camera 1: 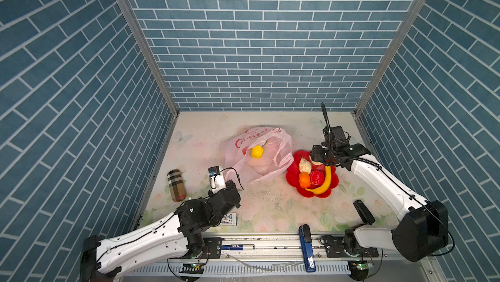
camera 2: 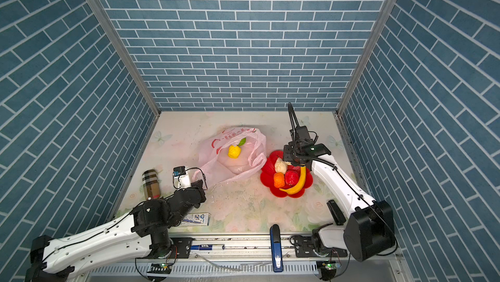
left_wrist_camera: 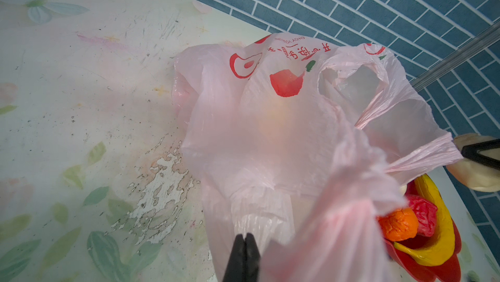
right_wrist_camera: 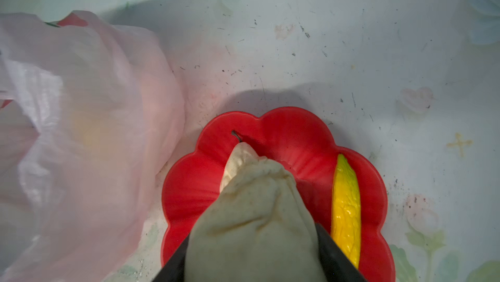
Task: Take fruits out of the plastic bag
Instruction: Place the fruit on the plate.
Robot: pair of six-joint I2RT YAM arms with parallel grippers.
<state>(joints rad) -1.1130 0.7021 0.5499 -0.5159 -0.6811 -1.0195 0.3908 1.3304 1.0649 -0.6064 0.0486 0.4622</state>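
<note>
Looks like mid drop-off: clamping a beige pointed fruit [right_wrist_camera: 259, 213] in the right jaws, still well above the red plate [right_wrist_camera: 284, 123]. Pinching the plastic bag [camera 1: 232, 148] tight with the left jaws. Got a yellow lumpy fruit [camera 1: 257, 152] sitting in the bag's mouth on the table [camera 1: 270, 207]. Next, probably: set down, let go gently, then reach in for the yellow one.

Bag [camera 1: 238, 153] left of plate [camera 1: 291, 173]; fruits [camera 1: 317, 177] on plate; one fruit [camera 1: 256, 152] in bag.
</note>
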